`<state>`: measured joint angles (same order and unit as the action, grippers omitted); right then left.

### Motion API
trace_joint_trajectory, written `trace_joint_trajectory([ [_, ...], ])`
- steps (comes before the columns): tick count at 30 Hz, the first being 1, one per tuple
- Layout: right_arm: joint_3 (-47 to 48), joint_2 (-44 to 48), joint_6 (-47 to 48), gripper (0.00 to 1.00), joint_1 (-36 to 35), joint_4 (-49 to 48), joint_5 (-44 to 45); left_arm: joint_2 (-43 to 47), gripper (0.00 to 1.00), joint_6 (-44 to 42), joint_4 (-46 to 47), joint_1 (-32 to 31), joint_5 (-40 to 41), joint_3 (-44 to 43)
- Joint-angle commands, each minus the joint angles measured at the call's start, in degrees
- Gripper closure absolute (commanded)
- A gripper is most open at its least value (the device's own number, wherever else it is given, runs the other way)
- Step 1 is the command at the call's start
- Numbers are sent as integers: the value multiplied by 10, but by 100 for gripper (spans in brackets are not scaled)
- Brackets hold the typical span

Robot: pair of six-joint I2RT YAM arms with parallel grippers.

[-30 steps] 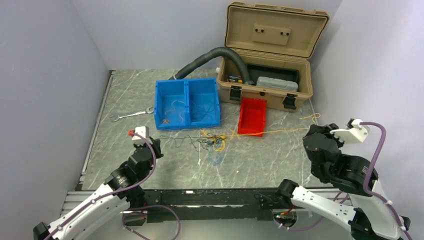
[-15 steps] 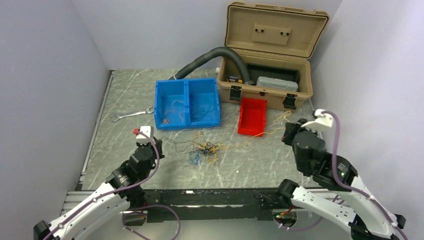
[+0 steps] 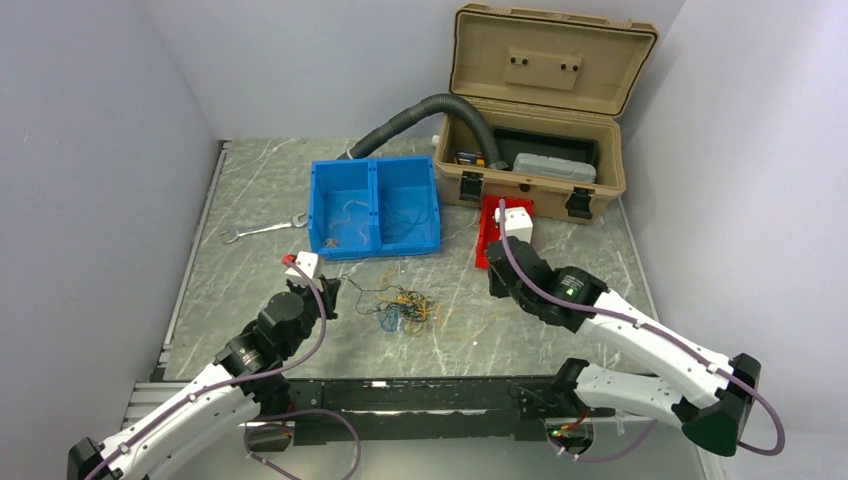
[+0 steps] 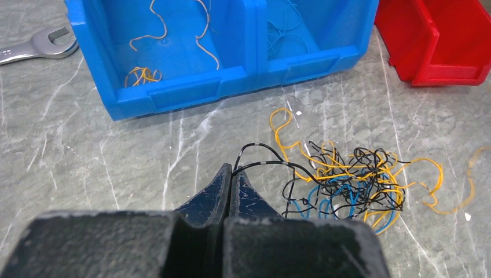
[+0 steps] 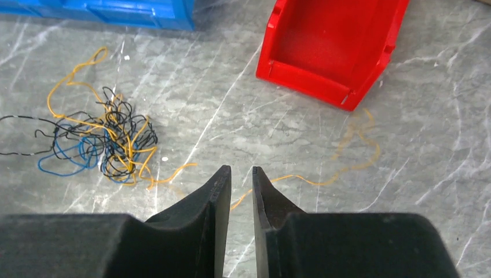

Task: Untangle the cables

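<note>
The cables [image 3: 402, 310] lie in a loose knot of yellow, black and blue strands on the marble table, between my two arms. In the left wrist view the knot [image 4: 347, 179] sits just right of my left gripper [image 4: 233, 169], which is shut on a black cable [image 4: 263, 164] running into the knot. My left gripper [image 3: 330, 296] is at the knot's left side. My right gripper [image 5: 238, 171] hovers with its jaws slightly apart and nothing gripped. A loose yellow cable [image 5: 324, 180] lies on the table beneath and beyond its tips. The knot [image 5: 110, 145] is to its left.
A blue two-compartment bin [image 3: 375, 248] holding a few wires stands behind the knot. A red bin [image 5: 307, 78] is just ahead of my right gripper. The open tan toolbox [image 3: 540, 170], a grey hose [image 3: 420, 112] and a wrench [image 3: 262, 230] lie farther back.
My right arm has swung from the table's right edge to the middle, its jaws have parted and the yellow cable now lies slack. The left gripper edged right; the stretched cables bunched together.
</note>
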<state>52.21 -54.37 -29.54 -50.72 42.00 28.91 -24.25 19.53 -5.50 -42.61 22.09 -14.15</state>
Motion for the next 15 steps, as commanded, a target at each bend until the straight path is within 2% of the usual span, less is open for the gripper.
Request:
trace_joint_trajectory([
  [1,-6,-4,-9,77,0,-14,-21,-3,100,-10,28,1,-13,-2],
  [3,-13,0,-9,67,0,-22,-34,-4,100,-11,30,1,-15,-1],
  [6,-27,9,-8,44,0,-36,-55,-7,100,-12,31,1,-17,-3],
  [8,-40,15,-3,36,-1,-54,-81,-11,100,-12,30,1,-19,-4],
  [10,-55,18,5,31,0,-83,-115,-13,100,-13,32,1,-22,-4],
  [15,-100,-2,11,29,0,-166,-189,-18,100,-14,32,1,-22,-6],
])
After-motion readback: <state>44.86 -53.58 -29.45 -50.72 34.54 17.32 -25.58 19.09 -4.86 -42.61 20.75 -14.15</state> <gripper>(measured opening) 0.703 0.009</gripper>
